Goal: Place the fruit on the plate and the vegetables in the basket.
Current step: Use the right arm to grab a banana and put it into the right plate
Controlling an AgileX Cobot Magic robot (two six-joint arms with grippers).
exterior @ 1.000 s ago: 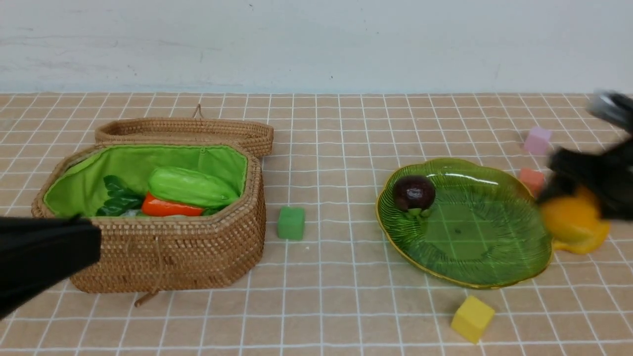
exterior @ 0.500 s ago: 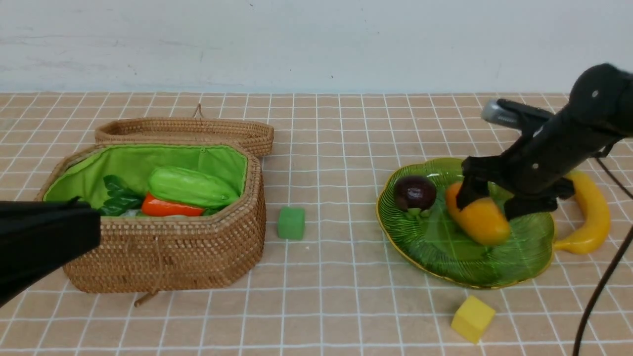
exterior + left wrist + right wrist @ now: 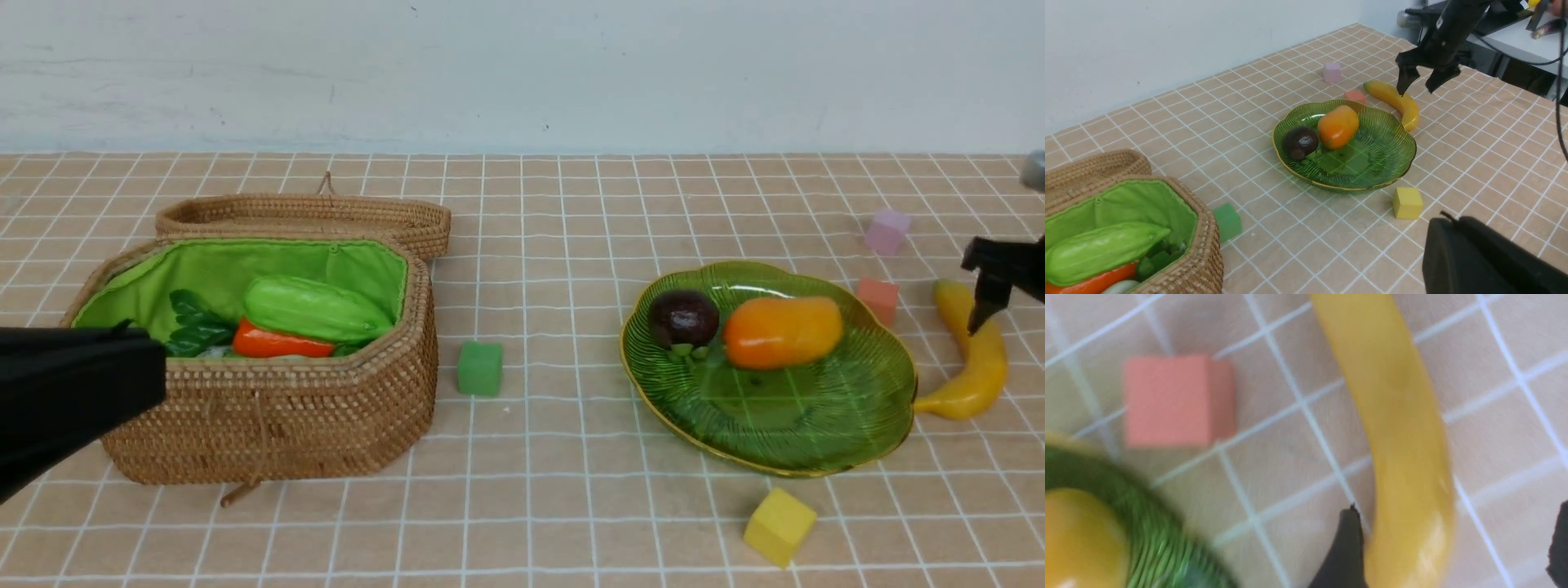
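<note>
The green plate holds the purple mangosteen and the orange-yellow mango. The yellow banana lies on the table just right of the plate. My right gripper is open and hovers over the banana's far half; in the right wrist view its jaws straddle the banana without closing. The wicker basket holds the green gourd, the carrot and the white radish. My left gripper is shut and empty at the basket's front left.
The basket lid lies open behind the basket. A green cube sits between basket and plate. A yellow cube lies in front of the plate, a salmon cube at its right rim, a pink cube further back.
My right gripper carried the mango over the plate, let it go there, and moved right, open, over the banana. The mango now lies sideways beside the mangosteen. The left arm barely moved.
</note>
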